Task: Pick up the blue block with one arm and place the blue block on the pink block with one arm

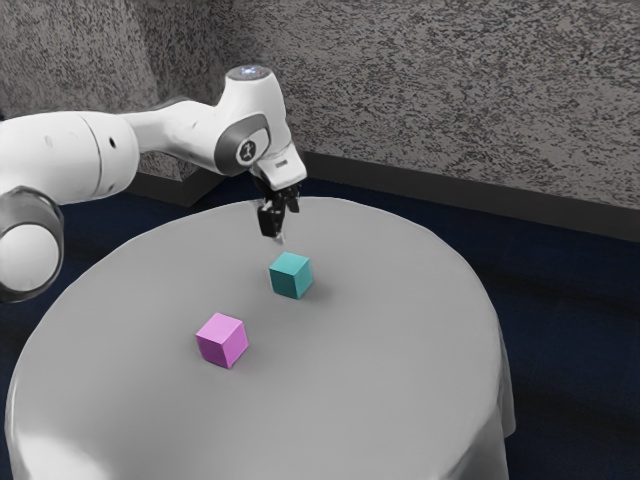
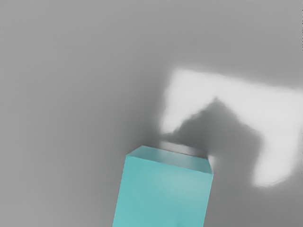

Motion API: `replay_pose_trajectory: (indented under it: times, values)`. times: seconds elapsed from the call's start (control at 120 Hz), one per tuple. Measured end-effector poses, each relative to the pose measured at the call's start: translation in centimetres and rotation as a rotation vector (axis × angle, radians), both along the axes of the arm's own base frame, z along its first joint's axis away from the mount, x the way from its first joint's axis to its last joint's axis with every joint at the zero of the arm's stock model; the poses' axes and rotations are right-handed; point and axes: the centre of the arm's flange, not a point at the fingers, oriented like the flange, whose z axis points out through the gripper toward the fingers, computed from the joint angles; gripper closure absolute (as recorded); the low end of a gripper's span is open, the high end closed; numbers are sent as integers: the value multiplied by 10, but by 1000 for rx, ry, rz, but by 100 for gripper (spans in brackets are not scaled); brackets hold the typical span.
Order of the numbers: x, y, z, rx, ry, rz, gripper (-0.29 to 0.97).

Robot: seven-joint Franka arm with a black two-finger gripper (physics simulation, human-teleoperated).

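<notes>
The blue block (image 1: pixel 291 275), a teal-blue cube, rests on the round grey table (image 1: pixel 400 330) near its middle. My gripper (image 1: pixel 273 228) hangs a little above the table, just behind the blue block and toward the exterior view's left of it, apart from it. In the wrist view the blue block (image 2: pixel 163 189) lies just under my hand, with the hand's dark shadow on the table beside it. The pink block (image 1: pixel 221 340) sits nearer the table's front, to the exterior view's left of the blue block, about one block's width away from it.
A grey cloth covers the table and drapes over its rim (image 1: pixel 500 400). A rough grey wall (image 1: pixel 450 90) stands behind the table, with dark floor around it. My white arm (image 1: pixel 120 150) reaches in from the exterior view's left.
</notes>
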Motion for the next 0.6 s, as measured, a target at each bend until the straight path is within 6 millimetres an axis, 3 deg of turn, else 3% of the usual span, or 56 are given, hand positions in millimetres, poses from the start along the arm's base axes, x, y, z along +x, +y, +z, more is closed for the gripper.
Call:
replay_pose_trajectory:
  times: [0.1,0.225,0.6]
  values:
    - [4,11,-30,-8,26,-27,0]
    - [7,27,-52,-17,42,-46,0]
    - [13,26,-87,-58,57,-125,0]
